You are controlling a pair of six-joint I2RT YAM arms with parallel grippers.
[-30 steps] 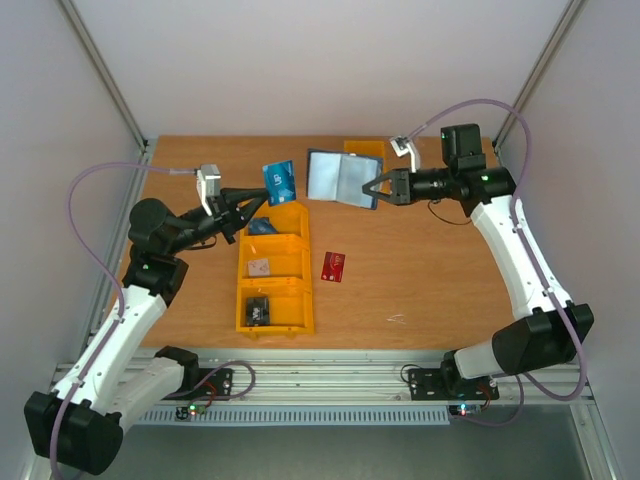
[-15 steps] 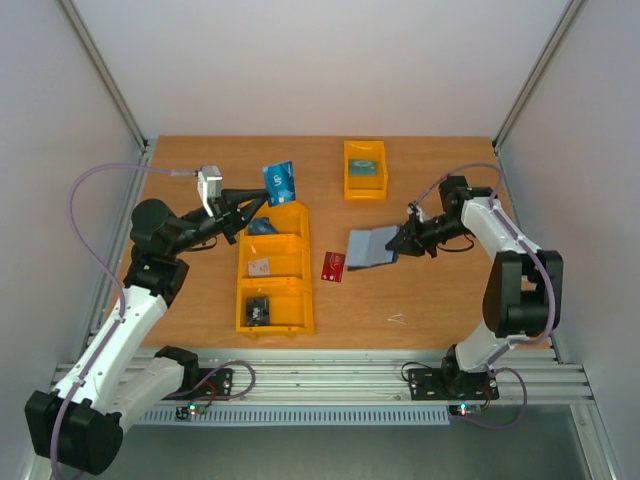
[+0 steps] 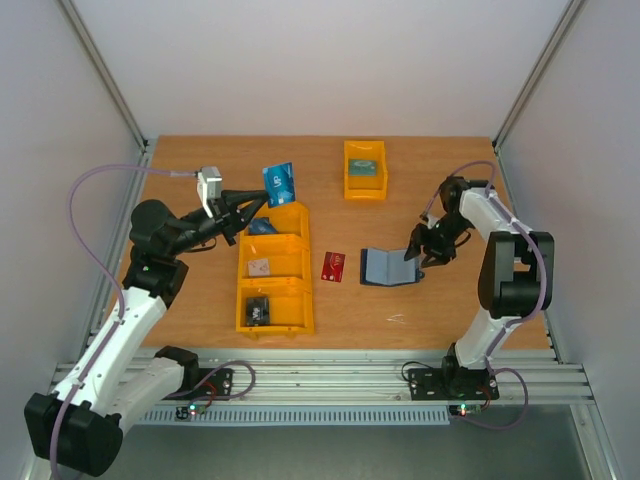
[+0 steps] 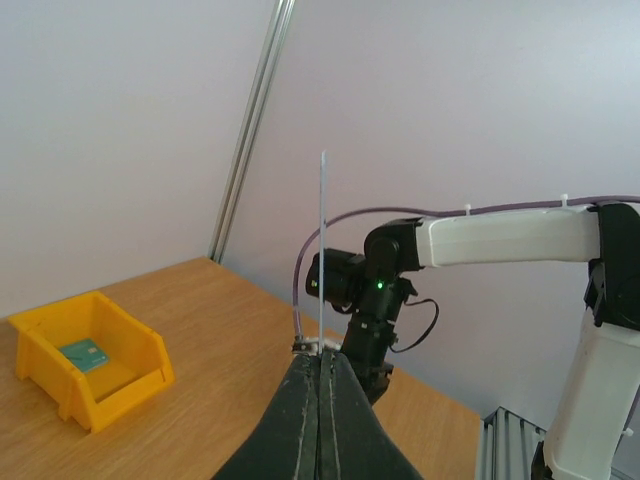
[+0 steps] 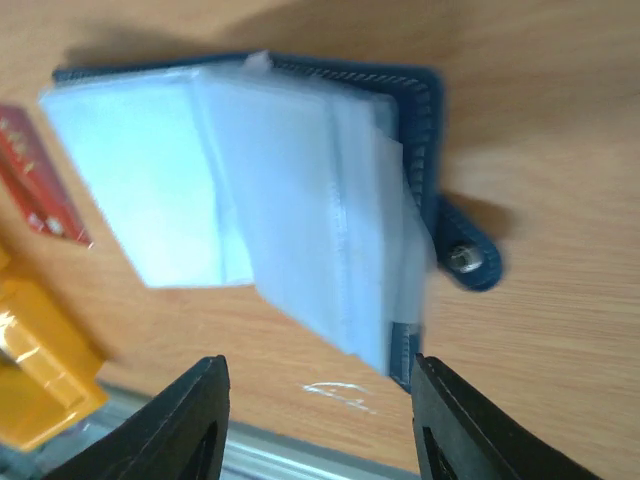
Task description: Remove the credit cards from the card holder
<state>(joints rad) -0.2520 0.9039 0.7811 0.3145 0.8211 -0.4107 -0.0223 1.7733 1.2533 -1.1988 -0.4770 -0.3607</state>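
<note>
Jaws of the left gripper (image 3: 258,200) are closed flat on the lower edge of a blue card (image 3: 279,183). The card stands upright above the far end of the long bin; in the left wrist view it shows edge-on as a thin vertical line (image 4: 322,250) rising from the left gripper (image 4: 320,372). Jaws of the right gripper (image 5: 315,372) are spread wide and hold nothing. The finger on the left of the right wrist view does not touch the card holder; whether the one on the right touches it cannot be told.

Items, largest first:

1. Table (image 3: 450,310): wooden top, carrying all items below.
2. Long yellow bin (image 3: 241,290): three compartments in a row, left of centre, each with one small item inside.
3. Small yellow bin (image 3: 350,172): at the far centre, well apart from the long bin, with a teal flat item inside (image 4: 85,352).
4. Card holder (image 3: 388,266): lying open on the table, right of centre, just beside the right gripper (image 3: 418,255). In the right wrist view the card holder (image 5: 250,200) shows pale clear sleeves fanned over its dark blue cover.
5. Red card (image 3: 333,266): flat on the table, between the long bin and the card holder, touching neither.
</note>
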